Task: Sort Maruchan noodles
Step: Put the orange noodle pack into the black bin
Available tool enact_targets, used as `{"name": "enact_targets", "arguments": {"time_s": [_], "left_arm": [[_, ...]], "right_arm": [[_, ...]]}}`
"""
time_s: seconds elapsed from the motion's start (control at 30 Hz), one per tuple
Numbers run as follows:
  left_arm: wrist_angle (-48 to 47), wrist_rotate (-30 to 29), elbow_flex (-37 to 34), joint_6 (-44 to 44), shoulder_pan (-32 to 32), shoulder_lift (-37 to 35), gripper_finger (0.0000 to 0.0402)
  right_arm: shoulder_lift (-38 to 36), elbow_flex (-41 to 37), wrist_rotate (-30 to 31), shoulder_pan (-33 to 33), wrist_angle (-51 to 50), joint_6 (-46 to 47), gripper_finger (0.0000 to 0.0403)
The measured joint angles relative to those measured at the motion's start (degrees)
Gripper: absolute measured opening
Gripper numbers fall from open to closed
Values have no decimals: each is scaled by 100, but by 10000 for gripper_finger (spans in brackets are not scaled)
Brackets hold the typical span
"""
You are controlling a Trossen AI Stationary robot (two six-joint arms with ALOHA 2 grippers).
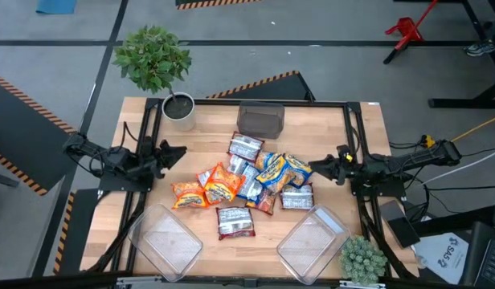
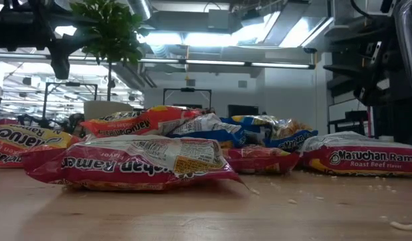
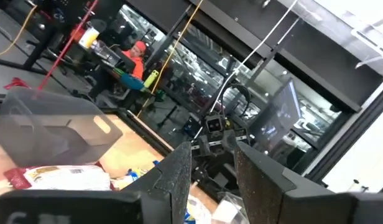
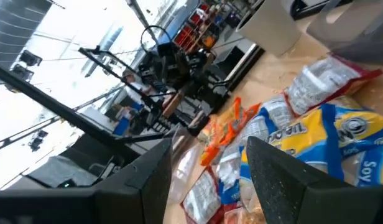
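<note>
Stuff around the pile first: a dark bin (image 1: 261, 119) sits at the far side of the wooden tabletop (image 1: 207, 138), with a white pot (image 1: 180, 111) holding a leafy plant (image 1: 152, 58) at the far left corner. Two clear bins take the near edge, one on the left (image 1: 165, 239) and one on the right (image 1: 312, 238), and a small pale green plant (image 1: 362, 260) sits at the near right corner. Nothing really blocks either arm's way to the middle.

Beyond the tabletop it's grey floor with orange-and-black hazard tape, a red stand (image 1: 407, 30) at the far right, and ceiling strip lights.

The Maruchan noodles (image 1: 246, 185) lie heaped in the middle of the tabletop: orange, blue-and-yellow and silver-and-red packets overlapping each other, one silver-and-red packet (image 1: 235, 221) nearest, a bit apart from the heap.

The left claw (image 1: 177, 152) hangs at the left of the pile, well apart from it, fingers a narrow gap apart and holding nothing. The right claw (image 1: 315, 168) sits just beside the blue-and-yellow packets on the right, about half open and empty.
</note>
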Motion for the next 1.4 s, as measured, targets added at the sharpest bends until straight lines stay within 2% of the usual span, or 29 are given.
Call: {"name": "enact_targets", "arguments": {"time_s": [0.1,0.17,0.33,0.5,0.63,0.83,0.97,1.2,1.4], "left_arm": [[19,-599,0,-125,0,0,117],[155,-753,0,-531,2,-1,117],[326,-81,147,-857,-2,20,117],[341,241,775,-695,-1,518,117],[340,455,1514,-39,0,1334,124],[81,776,2696,656,-1,2949,164],[-1002,1108,3544,704,20,4065,194],[-3567,1620,4753,424,420,5661,224],[-3762,2425,4931,1052,816,6663,225]], "right_arm": [[2,0,136,0,40,-2,193],[2,0,134,0,87,-2,193],[2,0,493,0,95,-33,193],[2,0,936,0,97,-353,193],[2,0,1094,0,93,-597,193],[2,0,1137,0,9,-738,193],[2,0,1252,0,-2,-883,193],[2,0,1338,0,-237,-901,193],[6,0,1338,0,-423,-898,193]]}}
